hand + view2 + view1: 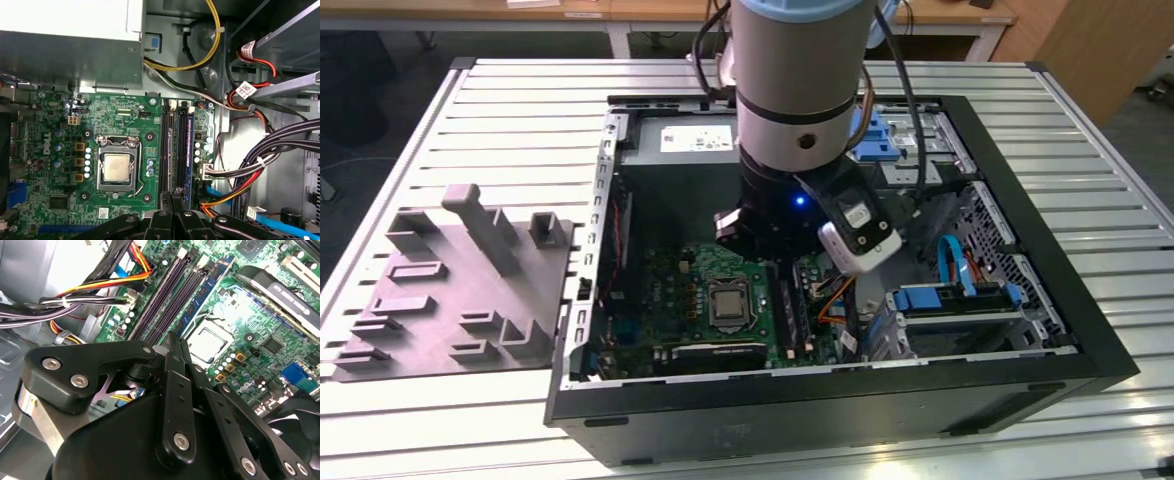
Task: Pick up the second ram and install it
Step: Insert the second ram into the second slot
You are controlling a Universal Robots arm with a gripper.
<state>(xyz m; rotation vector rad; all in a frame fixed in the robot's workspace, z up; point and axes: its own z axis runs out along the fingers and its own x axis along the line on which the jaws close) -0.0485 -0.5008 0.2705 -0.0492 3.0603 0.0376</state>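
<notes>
My gripper (172, 197) hangs low inside the open computer case (827, 405), right over the bank of ram slots (176, 125) beside the processor socket (117, 167). Its black fingers (175, 347) stand almost together. A thin grey edge runs along one slot. A blue ram stick (190, 150), which I take for the second ram, is held in the fingertips. I cannot tell whether it is seated. The gripper's fingers show below the arm in the exterior view.
A grey parts fixture (454, 290) lies on the slatted table at the exterior view's left. Bundled cables (260, 170) and a metal drive cage (295, 85) crowd the side beyond the slots. The power supply (65, 30) fills the case's far end.
</notes>
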